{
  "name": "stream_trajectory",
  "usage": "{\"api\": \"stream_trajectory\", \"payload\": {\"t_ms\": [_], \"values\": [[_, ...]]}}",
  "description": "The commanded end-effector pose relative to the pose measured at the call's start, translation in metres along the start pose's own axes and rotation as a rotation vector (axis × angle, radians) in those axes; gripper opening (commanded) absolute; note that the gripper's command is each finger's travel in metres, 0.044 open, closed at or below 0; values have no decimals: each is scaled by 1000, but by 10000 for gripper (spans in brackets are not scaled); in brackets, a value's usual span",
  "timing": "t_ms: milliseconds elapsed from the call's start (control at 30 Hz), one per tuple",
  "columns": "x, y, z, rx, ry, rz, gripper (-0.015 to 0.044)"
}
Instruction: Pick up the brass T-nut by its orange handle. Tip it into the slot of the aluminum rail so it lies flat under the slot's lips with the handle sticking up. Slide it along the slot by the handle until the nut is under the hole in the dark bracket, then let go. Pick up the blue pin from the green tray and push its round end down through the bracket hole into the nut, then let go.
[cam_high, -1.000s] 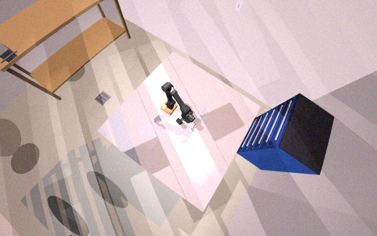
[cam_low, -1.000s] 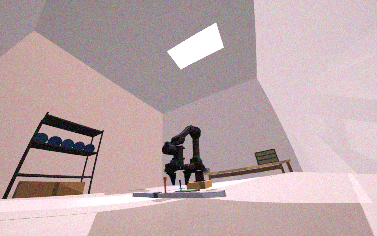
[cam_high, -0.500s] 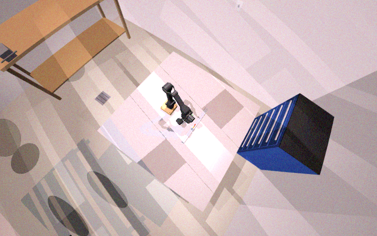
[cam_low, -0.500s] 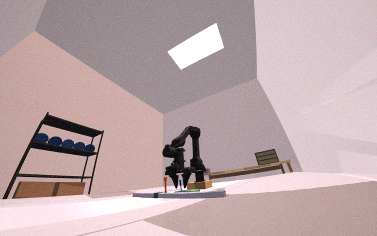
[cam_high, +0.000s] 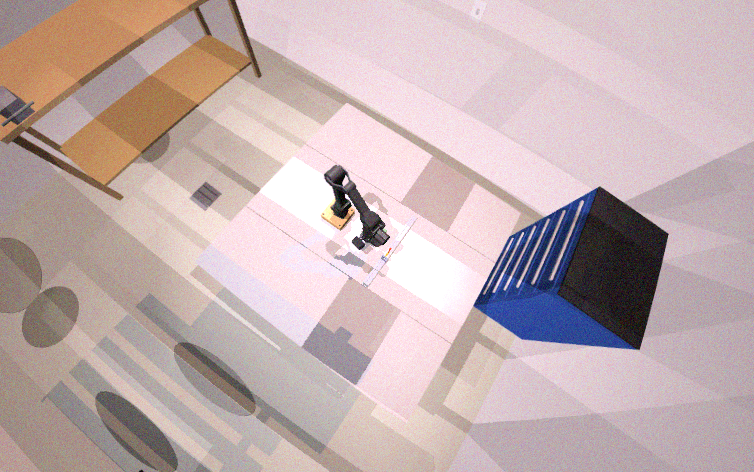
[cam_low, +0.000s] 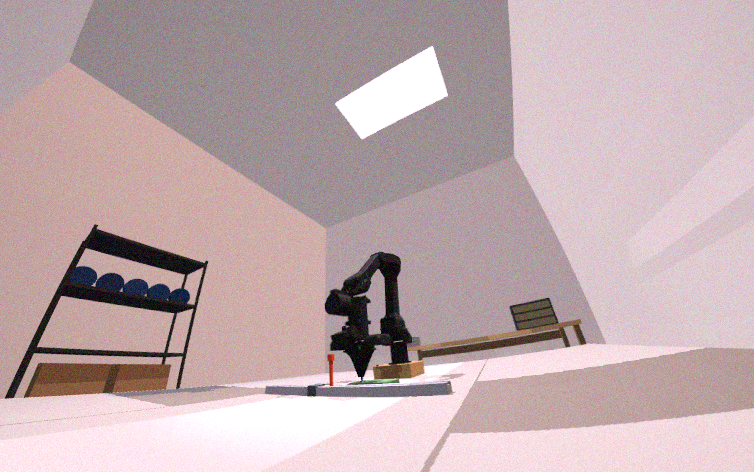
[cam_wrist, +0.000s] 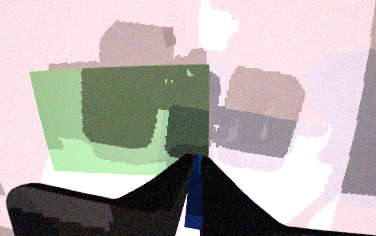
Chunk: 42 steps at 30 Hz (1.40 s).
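Note:
My gripper (cam_low: 361, 376) (cam_wrist: 198, 158) is shut on the blue pin (cam_wrist: 193, 216), low over the green tray (cam_wrist: 42, 95) (cam_low: 389, 381). Only a small blue tip of the pin shows below the fingers in the exterior view. The aluminum rail (cam_high: 401, 240) (cam_low: 389, 389) lies on the table beside the tray. The orange handle (cam_low: 331, 371) (cam_high: 388, 252) stands upright at the rail, close beside the dark bracket (cam_low: 314, 390) (cam_high: 384, 258). The brass nut is not visible, and I cannot tell whether it is under the bracket hole.
The arm's wooden base block (cam_high: 333, 218) (cam_low: 399, 370) stands behind the tray. The upright handle and bracket are to the left of the gripper in the exterior view. A blue cabinet (cam_high: 556, 267), a workbench (cam_high: 111, 38) and a shelf rack (cam_low: 127, 300) stand far off.

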<state>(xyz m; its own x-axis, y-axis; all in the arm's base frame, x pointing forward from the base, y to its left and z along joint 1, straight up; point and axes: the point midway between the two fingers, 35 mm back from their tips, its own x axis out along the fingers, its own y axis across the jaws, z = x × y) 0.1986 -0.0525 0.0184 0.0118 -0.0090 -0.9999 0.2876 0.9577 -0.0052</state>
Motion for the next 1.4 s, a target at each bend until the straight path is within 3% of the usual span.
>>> {"api": "stream_trajectory", "payload": {"t_ms": [0, 100, 933, 1367], "values": [[1, 0, 0, -1, 1, 0, -92], [1, 0, 0, -1, 1, 0, -150], [-23, 0, -3, 0, 11, 0, -150], [-63, 0, -4, -1, 2, 0, -150]]}}
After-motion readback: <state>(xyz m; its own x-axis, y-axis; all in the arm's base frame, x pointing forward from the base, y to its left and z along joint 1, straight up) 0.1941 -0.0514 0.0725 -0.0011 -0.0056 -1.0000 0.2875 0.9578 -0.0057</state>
